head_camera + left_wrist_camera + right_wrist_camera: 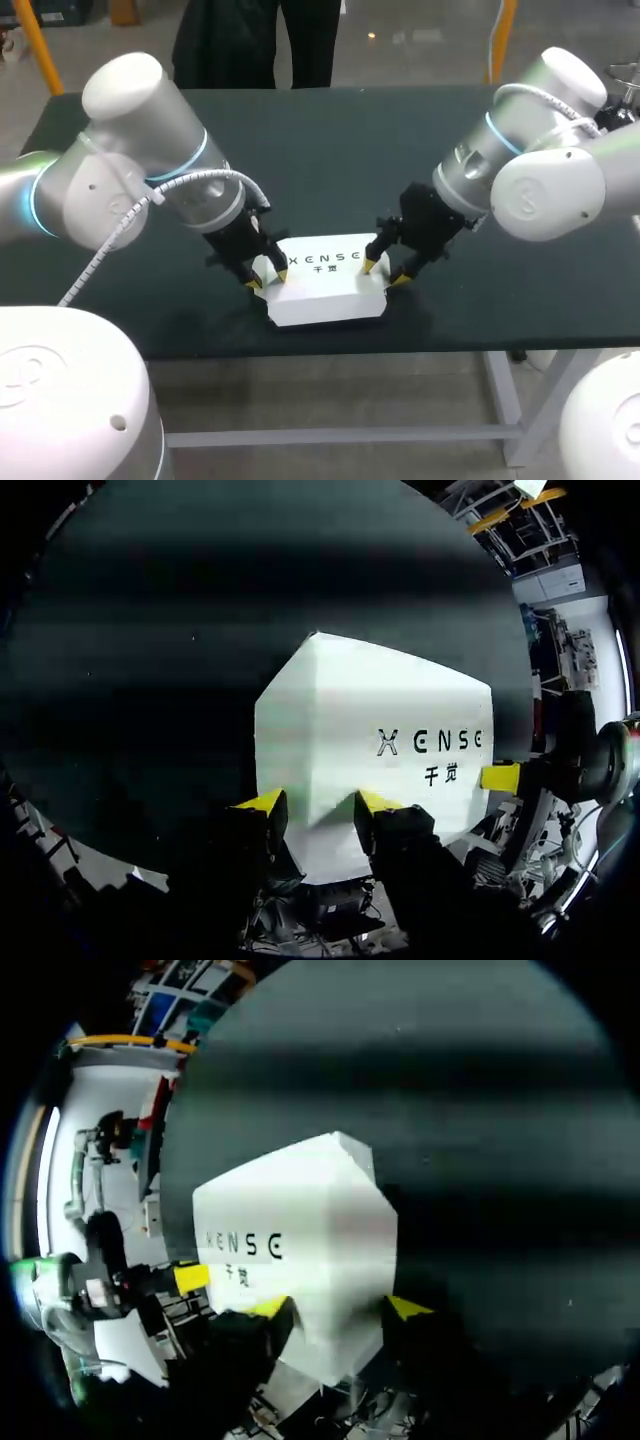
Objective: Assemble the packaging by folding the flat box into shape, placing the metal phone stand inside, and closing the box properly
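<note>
A white box [325, 285], folded into shape with dark print on its top, lies near the table's front edge. My left gripper [268, 280] straddles its left end. In the left wrist view both yellow tips press that end of the box [370, 710] between them [320, 805]. My right gripper [385, 272] holds the opposite end the same way. In the right wrist view the box [300, 1210] fills the gap between its fingers [340, 1308]. No metal phone stand shows in any view.
The dark green table [330, 150] stretches bare behind and beside the box. Its front edge runs just below the box. Both arms lean in from the sides over the table.
</note>
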You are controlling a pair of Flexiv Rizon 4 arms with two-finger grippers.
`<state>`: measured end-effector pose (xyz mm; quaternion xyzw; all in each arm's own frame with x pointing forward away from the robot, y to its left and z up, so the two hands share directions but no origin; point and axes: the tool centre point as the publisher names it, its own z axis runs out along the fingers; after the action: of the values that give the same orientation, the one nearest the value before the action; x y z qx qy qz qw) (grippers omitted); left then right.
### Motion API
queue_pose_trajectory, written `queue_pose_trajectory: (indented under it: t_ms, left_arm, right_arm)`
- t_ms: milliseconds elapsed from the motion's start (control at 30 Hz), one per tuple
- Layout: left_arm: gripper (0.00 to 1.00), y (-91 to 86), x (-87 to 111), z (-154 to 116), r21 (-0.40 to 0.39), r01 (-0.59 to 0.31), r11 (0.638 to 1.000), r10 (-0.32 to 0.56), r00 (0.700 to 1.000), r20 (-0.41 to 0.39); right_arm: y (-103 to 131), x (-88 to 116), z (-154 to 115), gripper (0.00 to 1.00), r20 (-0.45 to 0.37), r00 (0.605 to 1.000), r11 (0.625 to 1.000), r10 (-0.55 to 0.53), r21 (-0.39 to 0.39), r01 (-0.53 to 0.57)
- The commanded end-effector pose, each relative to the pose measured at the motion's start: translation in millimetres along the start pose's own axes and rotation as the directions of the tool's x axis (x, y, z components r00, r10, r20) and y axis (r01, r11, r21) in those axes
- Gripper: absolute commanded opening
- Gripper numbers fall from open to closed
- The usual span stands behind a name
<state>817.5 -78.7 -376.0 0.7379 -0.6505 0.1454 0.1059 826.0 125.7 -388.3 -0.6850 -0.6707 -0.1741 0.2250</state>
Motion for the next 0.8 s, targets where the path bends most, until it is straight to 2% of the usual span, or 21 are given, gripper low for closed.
queue_pose_trajectory:
  t_ms: [33,567,800]
  left_arm:
    - [0.45,1.9,-3.0,9.2,0.001,-0.001,1.000,0.001,1.000,-0.012]
    - [0.47,-2.5,-4.6,11.7,-0.008,-0.005,1.000,0.005,0.999,-0.031]
    - [0.46,-3.6,-3.7,13.3,-0.013,-0.011,1.000,0.011,0.999,-0.036]
  right_arm:
    - [2.2,-0.5,1.6,0.62,-0.017,1.000,1.000,-0.004,0.005,0.004]
    - [8.3,1.7,-1.4,0.62,-0.044,0.999,1.000,-0.010,-0.001,0.010]
    - [11.0,3.4,-0.3,0.58,-0.053,0.999,1.000,-0.013,0.002,0.013]
